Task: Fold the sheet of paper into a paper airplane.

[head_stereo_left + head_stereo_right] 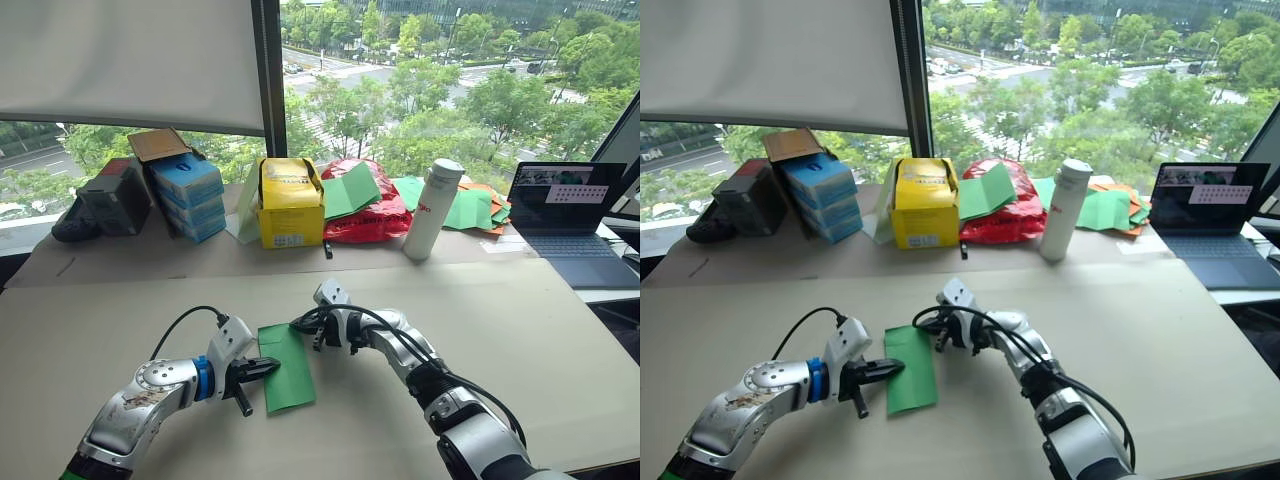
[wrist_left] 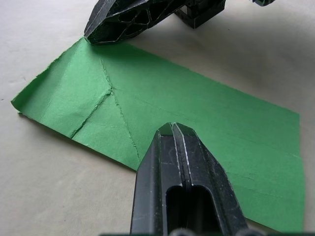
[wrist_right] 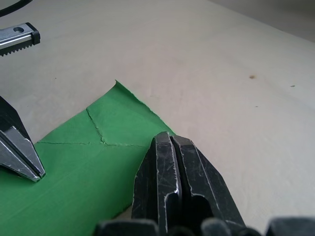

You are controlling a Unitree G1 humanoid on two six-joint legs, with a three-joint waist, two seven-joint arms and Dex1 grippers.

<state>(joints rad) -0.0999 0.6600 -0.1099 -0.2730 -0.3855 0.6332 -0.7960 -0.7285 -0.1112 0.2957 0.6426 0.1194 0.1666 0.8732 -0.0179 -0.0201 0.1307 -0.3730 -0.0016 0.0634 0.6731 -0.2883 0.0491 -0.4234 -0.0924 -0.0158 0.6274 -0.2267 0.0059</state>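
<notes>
On the table [image 1: 520, 330], head view: paper [image 1: 287, 366] flat between both grippers, folded narrow. Left wrist view: left gripper [image 2: 172, 129] closed, pressing its long edge, likely pinning. Right wrist view: right gripper [image 3: 170, 139] closed at a corner, likely steadying.

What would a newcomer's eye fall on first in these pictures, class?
The green paper, folded to a narrow strip with creases, lies on the near table. Both grippers press on it with fingers shut: the left gripper at its left edge, the right gripper at its far corner. Behind stand a yellow box and a white bottle.
</notes>
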